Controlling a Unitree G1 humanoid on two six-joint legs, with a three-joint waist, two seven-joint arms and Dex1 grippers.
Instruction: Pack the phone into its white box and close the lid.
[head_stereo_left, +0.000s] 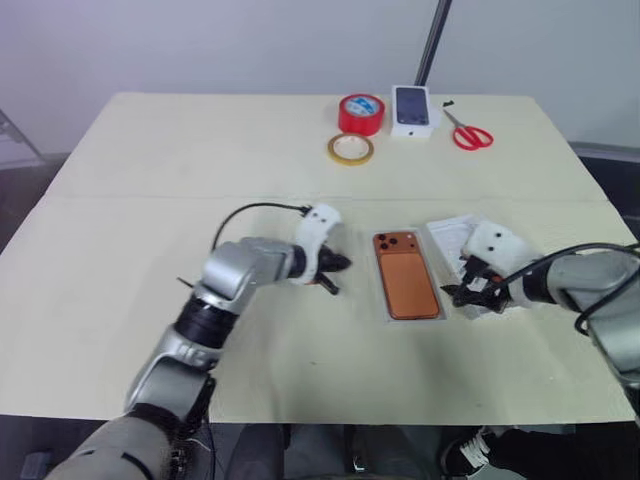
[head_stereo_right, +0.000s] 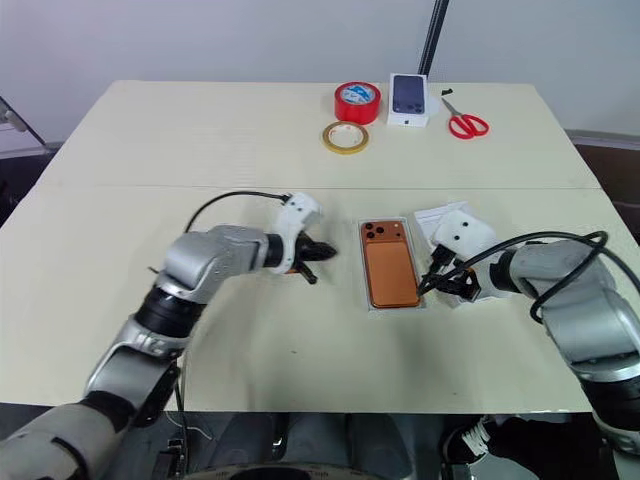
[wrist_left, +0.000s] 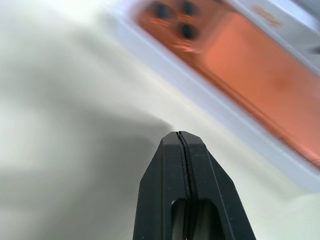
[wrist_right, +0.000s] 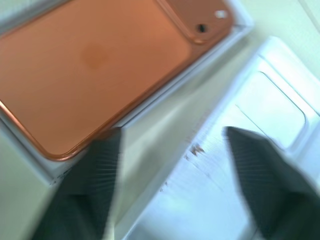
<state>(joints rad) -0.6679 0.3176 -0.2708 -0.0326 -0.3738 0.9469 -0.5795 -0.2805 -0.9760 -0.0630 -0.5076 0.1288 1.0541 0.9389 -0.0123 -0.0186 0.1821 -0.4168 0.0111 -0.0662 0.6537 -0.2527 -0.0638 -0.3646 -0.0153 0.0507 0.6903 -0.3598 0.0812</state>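
Observation:
The orange phone (head_stereo_left: 407, 280) lies lens side up inside the shallow white box (wrist_left: 225, 112) at mid-table. My left gripper (head_stereo_left: 342, 265) hovers just left of the box, its fingers (wrist_left: 179, 150) pressed together with nothing between them. To the right of the box, my right gripper (head_stereo_left: 468, 292) is open, its fingers (wrist_right: 95, 170) spread wide over a flat white piece with a rounded recess (wrist_right: 270, 107) that lies beside the box. I cannot make out the lid; part of the white material is hidden under the right hand.
At the far edge sit a red tape roll (head_stereo_left: 361, 113), a yellow tape ring (head_stereo_left: 351, 149), a small white carton printed with a phone (head_stereo_left: 411, 110) and red scissors (head_stereo_left: 470, 135). A dark pole (head_stereo_left: 433, 40) rises behind them. The cream table (head_stereo_left: 150, 220) stretches wide to the left.

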